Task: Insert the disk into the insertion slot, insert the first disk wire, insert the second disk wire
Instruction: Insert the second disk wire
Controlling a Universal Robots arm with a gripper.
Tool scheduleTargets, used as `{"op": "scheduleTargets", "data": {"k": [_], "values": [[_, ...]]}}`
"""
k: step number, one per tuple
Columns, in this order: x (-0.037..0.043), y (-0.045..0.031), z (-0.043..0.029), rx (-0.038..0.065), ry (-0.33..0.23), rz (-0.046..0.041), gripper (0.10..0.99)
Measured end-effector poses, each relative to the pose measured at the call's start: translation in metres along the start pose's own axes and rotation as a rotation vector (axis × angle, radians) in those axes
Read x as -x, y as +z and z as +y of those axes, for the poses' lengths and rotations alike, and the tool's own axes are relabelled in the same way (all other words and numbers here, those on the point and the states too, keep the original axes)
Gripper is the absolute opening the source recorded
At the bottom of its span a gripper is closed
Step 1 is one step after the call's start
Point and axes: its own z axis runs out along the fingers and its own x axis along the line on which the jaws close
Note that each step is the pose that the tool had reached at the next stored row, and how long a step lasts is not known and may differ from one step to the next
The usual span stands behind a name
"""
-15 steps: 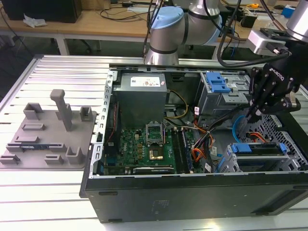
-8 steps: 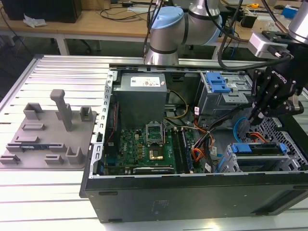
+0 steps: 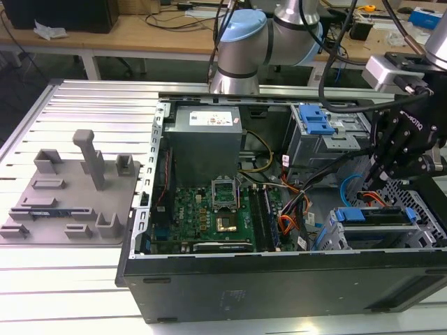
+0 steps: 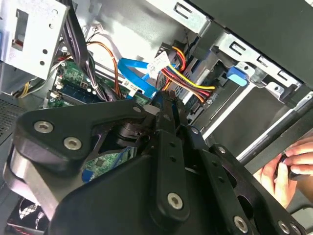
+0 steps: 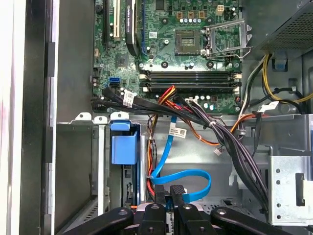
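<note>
Blue plastic marks the disk [image 3: 374,215], whose carrier sits in the insertion slot [image 3: 328,237] of the perforated cage at the exterior view's right, inside the open computer case [image 3: 279,279]. In the first wrist view the end effector [image 5: 171,190] hangs just beside that carrier, its fingers [image 5: 178,192] drawn close together and, as far as I can judge, pinching the end of the blue data cable [image 5: 188,175].

The risks look like these. The cable loops tightly, so a pull could kink it or slip the plug askew in the grip. The red, yellow and black power wires [image 4: 188,81] crowd the same gap and could snag. A person's hands rest at the case edge, near the arm.

By count: one disk, one slot, one blue data cable, one power bundle, one taller cage with a blue latch [image 3: 318,122], two hands.
</note>
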Motion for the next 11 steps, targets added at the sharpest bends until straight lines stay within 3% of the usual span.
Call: {"op": "scheduleTargets", "data": {"k": [6, 11], "values": [[-0.0087, 0.001, 0.0075, -0.005, 0.0, 0.0, 0.161], [-0.0163, 0.0012, 0.0047, -0.005, 0.003, -0.0058, 0.161]]}}
